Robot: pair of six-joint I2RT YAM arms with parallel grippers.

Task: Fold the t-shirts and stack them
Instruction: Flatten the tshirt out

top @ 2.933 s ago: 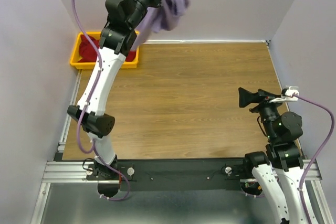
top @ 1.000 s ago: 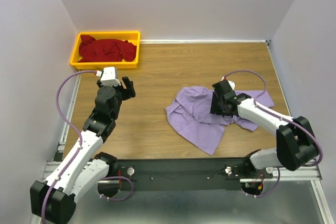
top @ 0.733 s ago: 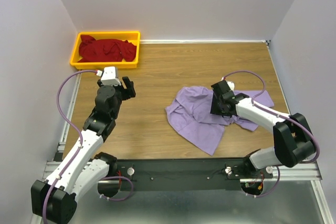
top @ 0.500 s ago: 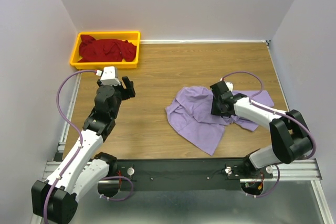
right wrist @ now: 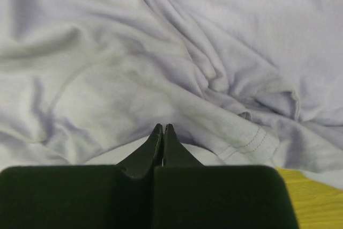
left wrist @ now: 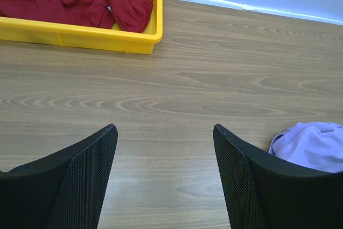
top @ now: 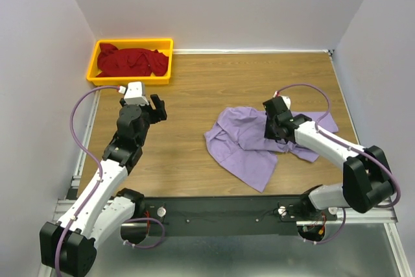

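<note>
1. The light lavender purple cloth t-shirt lies crumpled and partly spread on the brown wood-grain table. It is directly under my right gripper and reaches out to either side of it and back towards my bases.
2. My right gripper is down on this shirt close to its near edge, with the jaws pressed fully together and the tips meeting. Wrinkled folds lie just beyond the tips, and a stitched hem lies to their right. I cannot tell whether any cloth is caught between the tips.
3. Behind and to the right of those tips, a small patch of bare table shows past the hem.
4. The dark red cloth t-shirt sits bunched inside the yellow rectangular plastic bin. This is well apart from my right gripper, far off to its left, and ahead and to the left of my left gripper.
5. My left gripper hovers over bare table with its jaws wide apart and nothing between them. The nearest edge of the lavender shirt lies off to its right, just past my right-hand finger in the wrist view. The bin's near wall stands ahead of my left-hand finger, apart from it.
</note>
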